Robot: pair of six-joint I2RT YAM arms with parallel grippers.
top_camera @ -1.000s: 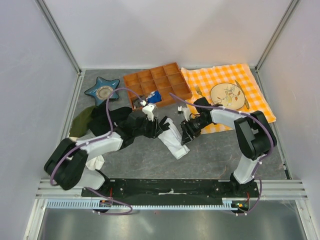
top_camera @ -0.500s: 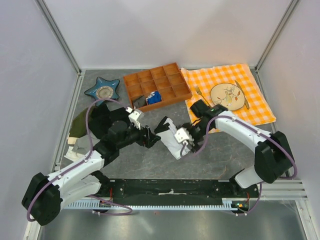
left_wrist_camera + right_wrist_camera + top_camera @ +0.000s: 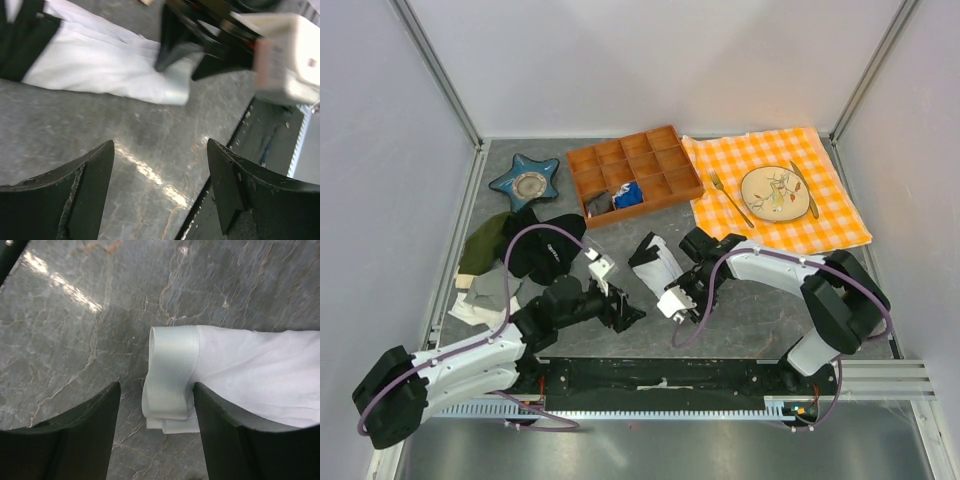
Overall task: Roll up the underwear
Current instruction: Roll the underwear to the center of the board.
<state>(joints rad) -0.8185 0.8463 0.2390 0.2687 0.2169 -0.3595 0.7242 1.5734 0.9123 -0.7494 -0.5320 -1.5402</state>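
Observation:
The underwear [image 3: 658, 262] is a small white garment with a black band at its far end, lying stretched on the grey table. My right gripper [image 3: 678, 289] is open at its near end. In the right wrist view the folded-over white end [image 3: 170, 375] lies between the open fingers [image 3: 220, 430], not pinched. My left gripper [image 3: 628, 314] is open and empty over bare table, near-left of the garment. The left wrist view shows the underwear [image 3: 100, 65] ahead at upper left, with the right gripper [image 3: 180, 55] at its end.
A black clothing heap [image 3: 545, 250], an olive-green cloth [image 3: 485, 240] and grey and white cloths [image 3: 485, 295] lie at the left. An orange compartment tray [image 3: 635, 175] and a blue star dish [image 3: 525, 180] stand at the back. A checked cloth [image 3: 840, 225] holds a plate [image 3: 775, 192].
My left gripper has let go and drawn back toward the near edge. My right gripper has moved to the garment's near end, which is now folded over and shorter.

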